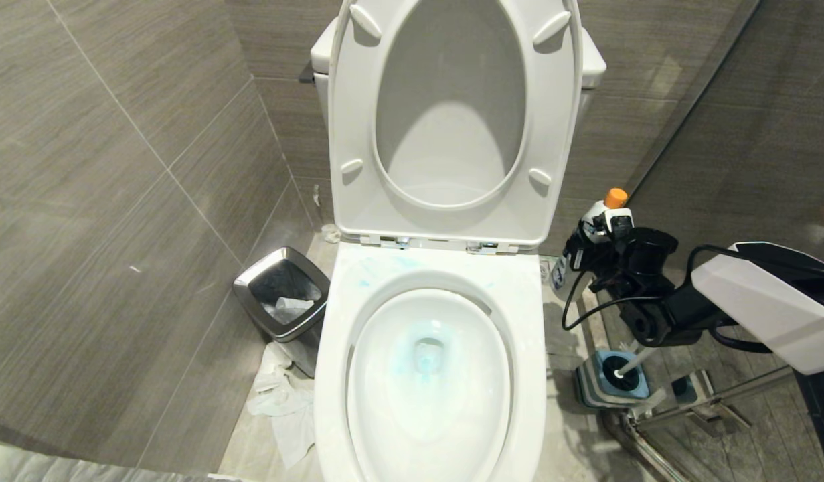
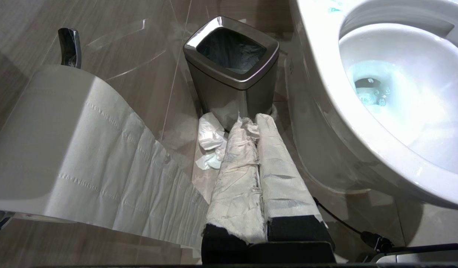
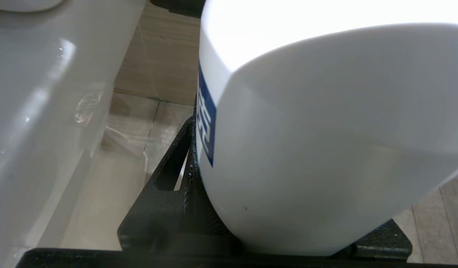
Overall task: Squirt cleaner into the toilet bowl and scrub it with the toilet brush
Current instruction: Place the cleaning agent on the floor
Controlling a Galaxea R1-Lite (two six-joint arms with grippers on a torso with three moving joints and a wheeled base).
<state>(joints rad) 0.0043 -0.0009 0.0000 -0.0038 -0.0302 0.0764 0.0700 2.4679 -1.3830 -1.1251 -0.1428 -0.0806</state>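
The right pincer (image 1: 589, 244) grasped the cleaner (image 1: 602, 221), holding it upright to the right of the toilet bowl (image 1: 428, 375), above the floor. Turquoise liquid lay in the bowl's basin. The toilet brush (image 1: 629, 365) stood in its holder (image 1: 609, 381) on the floor, near right. The left pincer (image 2: 251, 124), paper-wrapped, was clenched near the bin (image 2: 232, 74).

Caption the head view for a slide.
Right gripper holds the cleaner beside the toilet bowl, blue-tinted inside.
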